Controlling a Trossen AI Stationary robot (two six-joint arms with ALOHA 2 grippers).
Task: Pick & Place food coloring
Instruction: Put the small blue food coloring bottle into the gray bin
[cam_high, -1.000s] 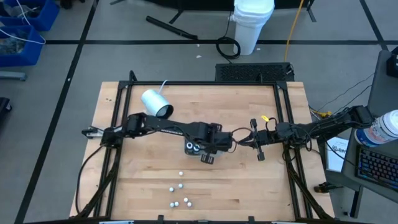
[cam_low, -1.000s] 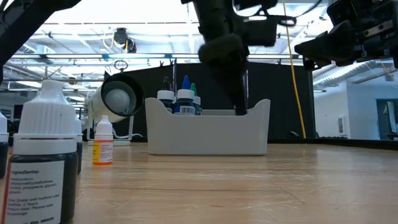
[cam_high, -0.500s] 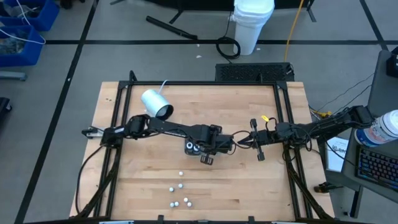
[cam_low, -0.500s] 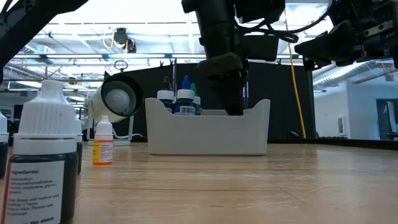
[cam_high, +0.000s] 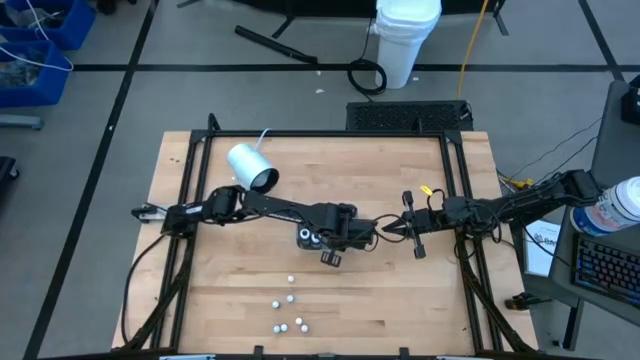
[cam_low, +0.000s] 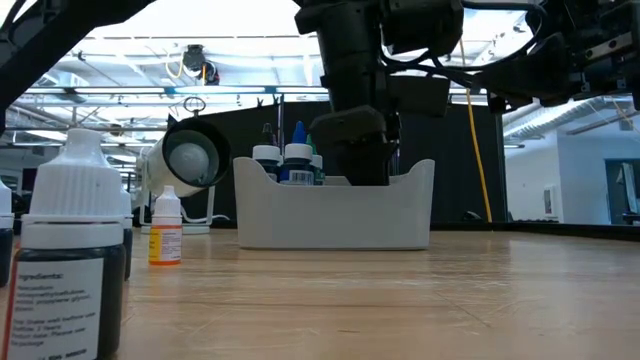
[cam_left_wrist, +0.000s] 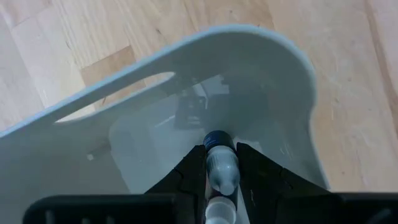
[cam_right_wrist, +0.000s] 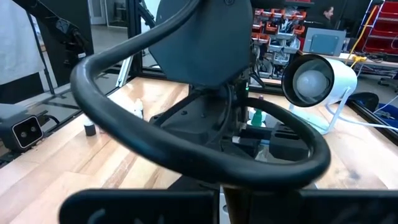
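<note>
My left gripper points down into the grey tray and is shut on a small food coloring bottle. In the low view it reaches behind the tray's front wall, beside several bottles standing in the tray. Loose bottles stand on the table near its front edge, and two show close in the low view. My right gripper waits shut and level, right of the tray. My left gripper pinches the small bottle by its sides between the two fingers. The fingers come from above, pointing steeply down. The bottle stands upright in the hold, its dark lower end inside the tray; whether it touches the tray floor I cannot tell.
A white-and-grey cylinder with a cord lies at the table's far left. A black frame borders the tabletop. Bare wood lies between the tray and the loose bottles. A white bucket stands on the floor beyond the table.
My left gripper has gone down with the bottle, sinking behind the tray's wall in the low view. The bottle stays in its fingers. The tray and the other bottles have kept their places.
</note>
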